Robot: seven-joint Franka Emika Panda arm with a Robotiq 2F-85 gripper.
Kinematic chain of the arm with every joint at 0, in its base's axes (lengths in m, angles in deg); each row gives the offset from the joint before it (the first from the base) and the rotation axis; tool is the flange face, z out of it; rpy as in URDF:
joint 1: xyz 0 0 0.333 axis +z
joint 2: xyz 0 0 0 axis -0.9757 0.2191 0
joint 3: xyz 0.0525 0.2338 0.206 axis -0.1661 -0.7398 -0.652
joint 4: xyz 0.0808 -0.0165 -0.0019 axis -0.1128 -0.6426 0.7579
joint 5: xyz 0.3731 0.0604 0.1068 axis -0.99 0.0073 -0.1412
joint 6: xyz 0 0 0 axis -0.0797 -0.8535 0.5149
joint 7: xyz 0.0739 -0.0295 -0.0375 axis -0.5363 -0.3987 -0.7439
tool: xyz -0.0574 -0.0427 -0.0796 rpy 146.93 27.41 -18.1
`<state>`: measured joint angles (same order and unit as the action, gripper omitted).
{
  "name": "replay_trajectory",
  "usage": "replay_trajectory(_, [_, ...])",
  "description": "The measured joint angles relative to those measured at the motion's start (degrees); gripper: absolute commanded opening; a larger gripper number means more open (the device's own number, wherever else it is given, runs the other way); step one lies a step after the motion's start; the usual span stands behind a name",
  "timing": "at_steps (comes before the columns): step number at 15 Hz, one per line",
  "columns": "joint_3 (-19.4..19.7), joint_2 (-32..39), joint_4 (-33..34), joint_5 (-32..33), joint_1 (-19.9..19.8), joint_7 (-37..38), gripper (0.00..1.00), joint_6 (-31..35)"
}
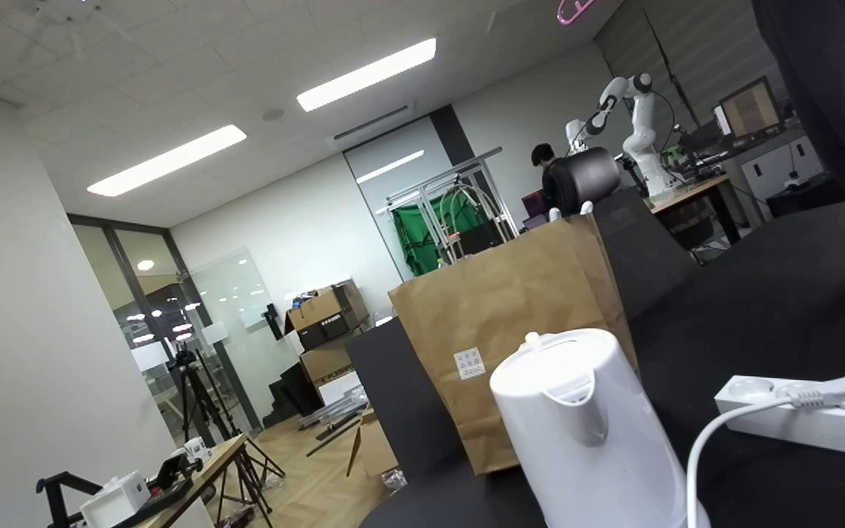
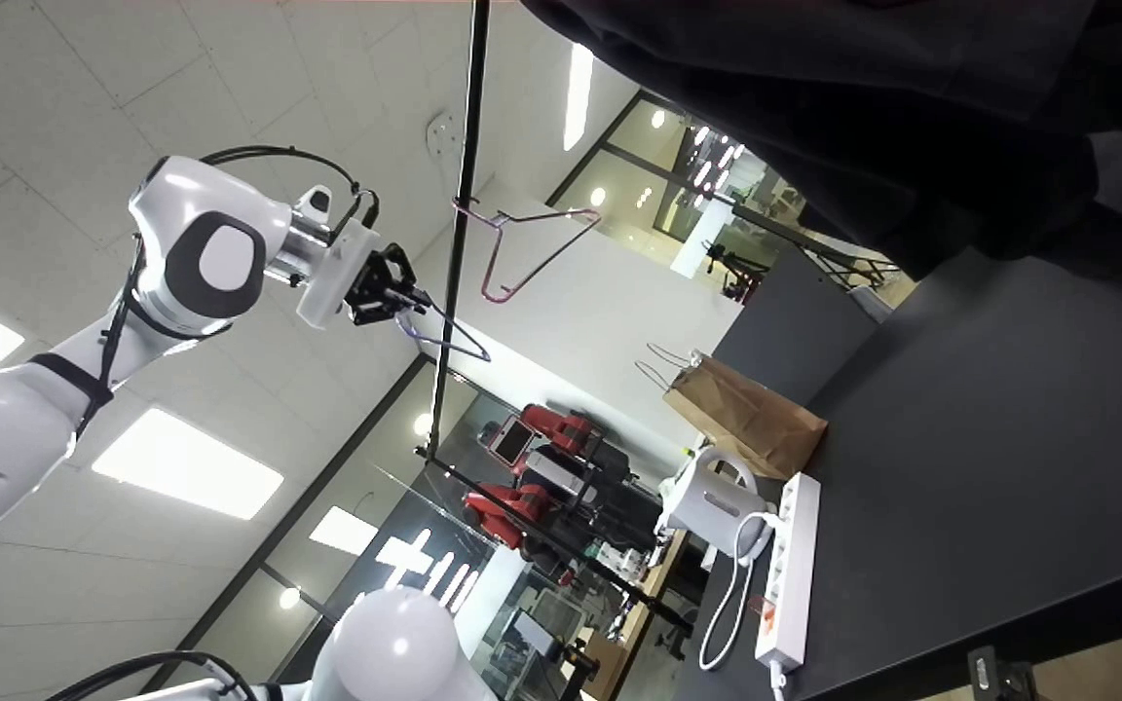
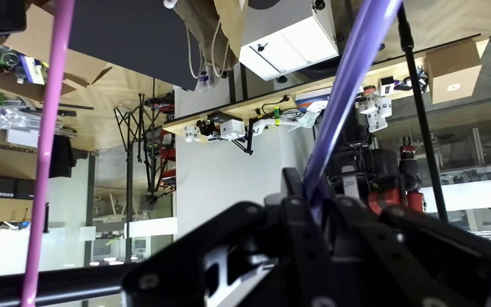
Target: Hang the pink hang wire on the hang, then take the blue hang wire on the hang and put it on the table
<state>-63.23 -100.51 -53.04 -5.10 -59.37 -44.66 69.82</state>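
The pink hang wire (image 2: pixel 491 255) hangs by its hook from the black rod (image 2: pixel 468 146) of the hang. Its wire (image 3: pixel 45 140) runs down the left of the wrist view, and a bit of pink shows at the top of an exterior view. My gripper (image 2: pixel 415 302) is shut on the blue hang wire (image 3: pixel 348 85), whose bluish-violet wire sits between the fingertips. In an exterior view the blue hanger overlaps the rod; I cannot tell whether its hook touches it. The dark table (image 2: pixel 990 409) lies well below and away from the gripper.
On the table stand a white kettle (image 1: pixel 591 433), a brown paper bag (image 1: pixel 510 308) and a white power strip (image 1: pixel 818 425) with its cord. Dark fabric (image 2: pixel 863 97) fills the upper right of an exterior view. The rod's black stand reaches down near the kettle.
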Motion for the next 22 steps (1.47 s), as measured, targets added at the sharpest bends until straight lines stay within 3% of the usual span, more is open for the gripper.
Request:
replay_trajectory(5, [1.9,0.8,4.1,-0.1,-1.6,-1.2,0.02,-7.6])
replay_trajectory(13, [5.2,5.4,10.9,0.1,-6.1,-5.1,0.02,-25.5])
replay_trajectory(22, [14.5,16.8,20.6,-0.2,-11.8,-10.7,0.02,-34.4])
